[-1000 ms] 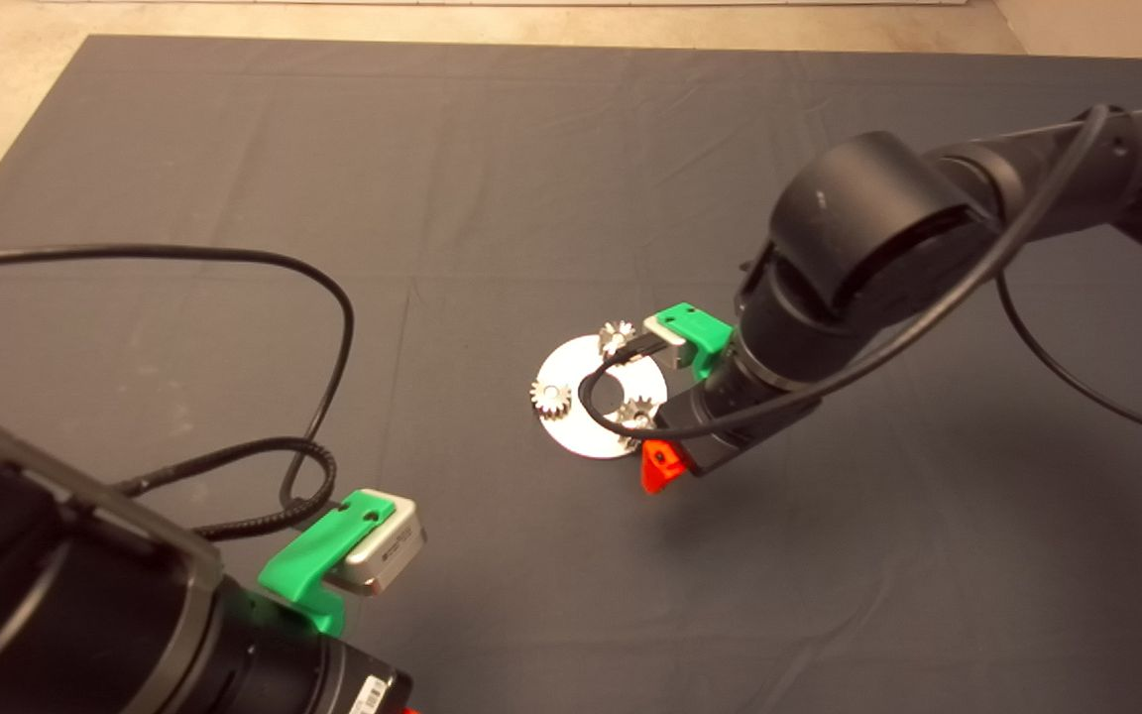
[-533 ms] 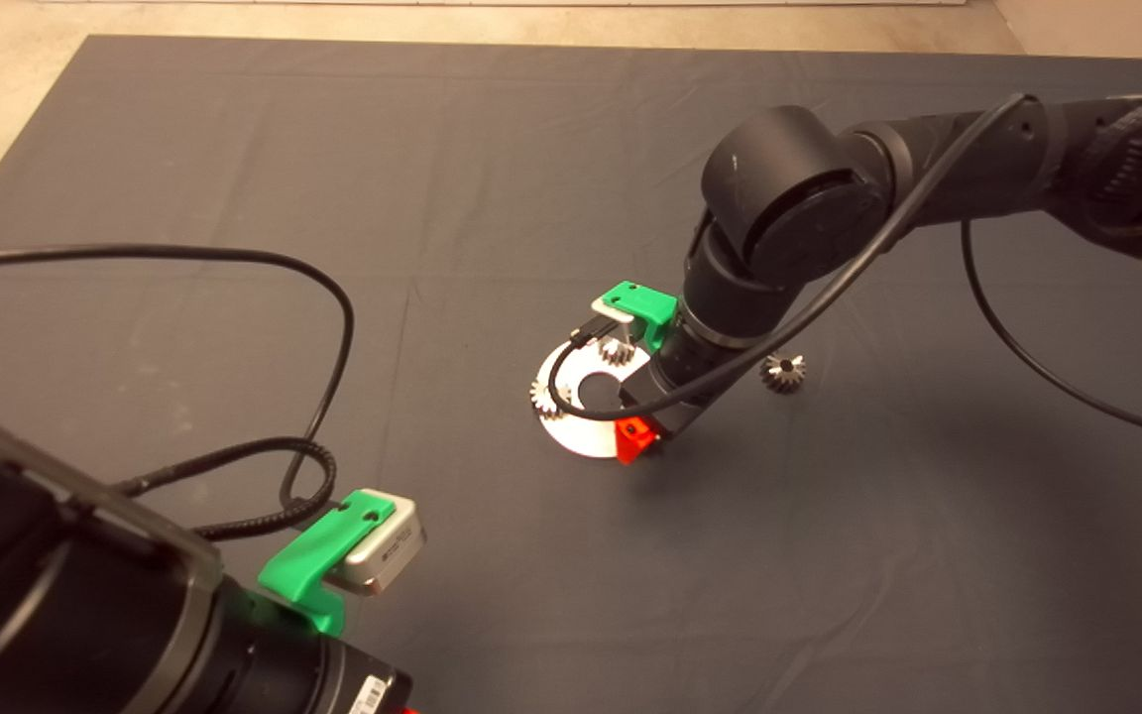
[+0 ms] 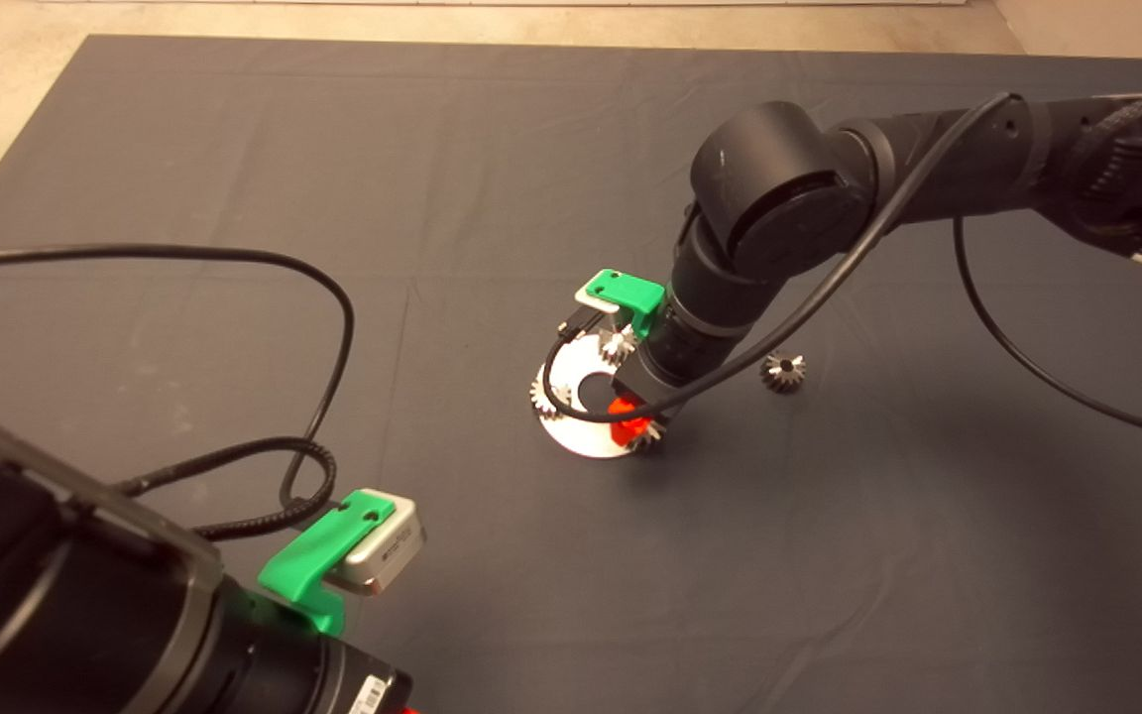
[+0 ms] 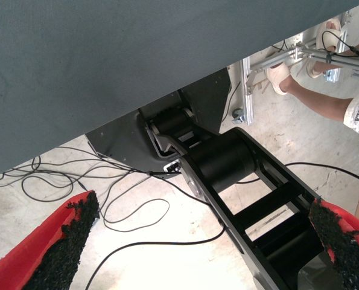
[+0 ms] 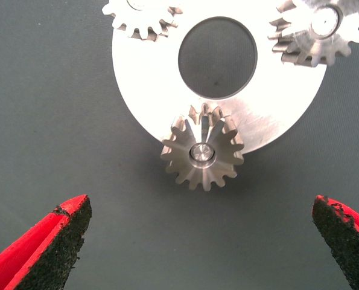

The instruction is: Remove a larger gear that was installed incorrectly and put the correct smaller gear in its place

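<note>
A silver disc with a centre hole lies mid-mat. The smaller gear, light silver, sits on a pin at the disc's rim; in the head view it shows partly under the arm. My right gripper hangs just above it, open, its fingers wide on either side and apart from it. In the head view the gripper is over the disc's near right edge. The larger gear, darker, lies loose on the mat to the right of the disc. My left gripper is open and empty.
Two more small gears sit on the disc. The left arm waits at the lower left with a black cable looped over the mat. Its wrist view shows the floor, cables and a person's leg.
The right arm swung left and its gripper moved from beside the disc's near edge to directly over the gear on the rim. The loose dark gear came out from behind the arm.
</note>
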Action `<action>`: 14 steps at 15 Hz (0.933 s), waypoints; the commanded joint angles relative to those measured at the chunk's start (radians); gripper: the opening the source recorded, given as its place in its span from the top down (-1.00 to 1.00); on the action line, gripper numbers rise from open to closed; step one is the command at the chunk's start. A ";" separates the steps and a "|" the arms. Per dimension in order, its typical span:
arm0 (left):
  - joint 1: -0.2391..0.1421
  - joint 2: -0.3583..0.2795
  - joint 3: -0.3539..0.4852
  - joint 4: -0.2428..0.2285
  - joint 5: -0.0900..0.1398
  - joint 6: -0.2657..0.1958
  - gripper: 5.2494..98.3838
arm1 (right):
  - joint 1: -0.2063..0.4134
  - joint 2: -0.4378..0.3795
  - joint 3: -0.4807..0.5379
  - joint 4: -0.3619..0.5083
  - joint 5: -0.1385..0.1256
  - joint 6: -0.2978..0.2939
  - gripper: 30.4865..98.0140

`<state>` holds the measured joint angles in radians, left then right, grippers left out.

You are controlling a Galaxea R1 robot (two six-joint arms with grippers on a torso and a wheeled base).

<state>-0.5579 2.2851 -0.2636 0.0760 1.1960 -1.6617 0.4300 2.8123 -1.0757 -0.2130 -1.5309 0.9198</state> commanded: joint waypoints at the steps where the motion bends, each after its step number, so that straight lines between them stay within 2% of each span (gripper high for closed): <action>1: -0.011 -0.002 0.014 -0.001 0.001 -0.003 -0.84 | 0.004 -0.004 -0.002 -0.071 -0.127 -0.111 -0.97; 4: -0.011 -0.002 0.014 -0.001 0.001 -0.003 -0.84 | -0.015 -0.012 0.004 -0.074 -0.127 -0.163 -0.97; 6: -0.011 -0.002 0.013 -0.001 0.001 -0.003 -0.84 | -0.042 -0.012 0.004 -0.119 -0.127 -0.191 -0.97; 9: -0.011 -0.002 0.014 -0.004 0.020 -0.006 -0.84 | -0.062 -0.017 0.004 -0.136 -0.127 -0.205 -0.97; 14: -0.011 0.000 0.012 -0.007 0.022 -0.012 -0.84 | -0.109 -0.015 -0.002 -0.209 -0.127 -0.225 -0.97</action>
<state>-0.5579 2.2851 -0.2636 0.0749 1.2128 -1.6672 0.3474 2.7983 -1.0766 -0.3223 -1.5306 0.7206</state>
